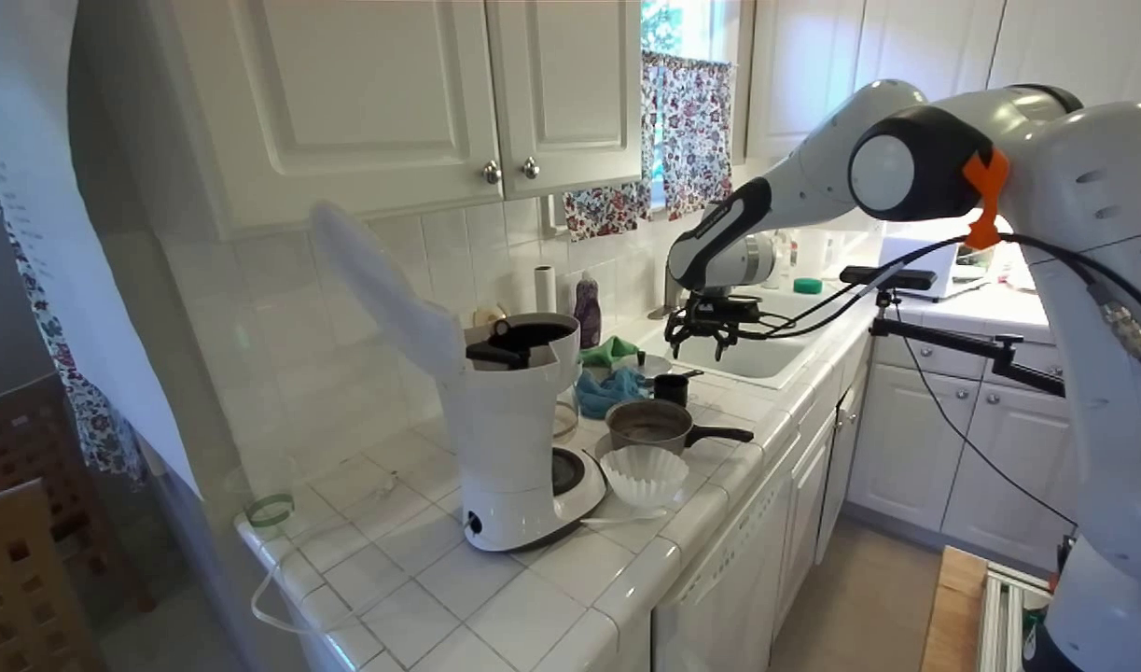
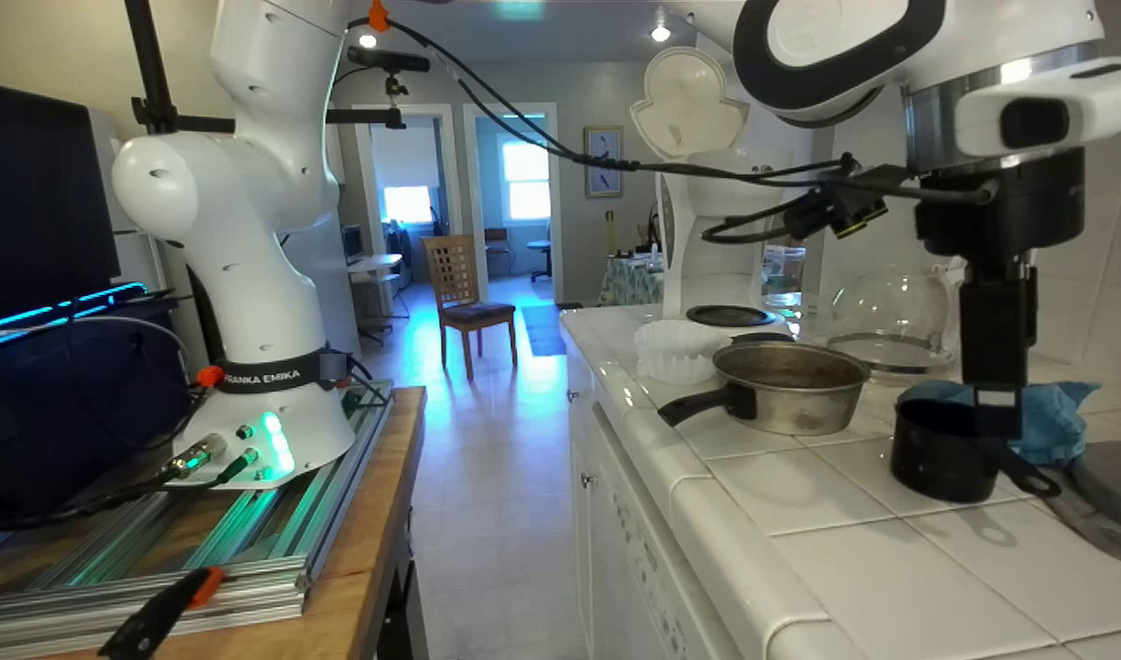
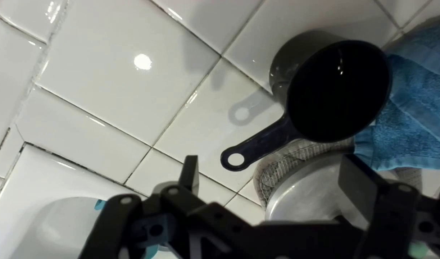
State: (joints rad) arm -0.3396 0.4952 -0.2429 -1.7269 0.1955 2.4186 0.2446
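Cup [image 3: 331, 88] upright, handle [image 3: 261, 145] toward hand [image 3: 272, 176]

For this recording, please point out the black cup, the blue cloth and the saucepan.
Black cup [image 3: 336, 93], wrist view: on its dark inside.
Blue cloth [image 3: 417, 115], wrist view: on the middle of its visible fabric.
Saucepan [image 2: 803, 403], in an exterior view: on its outer metal wall.

From one end of the surface [image 1: 467, 583], toward the sink [image 1: 766, 359] in an exterior view, low, back along its front edge [image 2: 720, 532] in an exterior view, close overhead in wrist view, sharing the cup [image 3: 338, 93]
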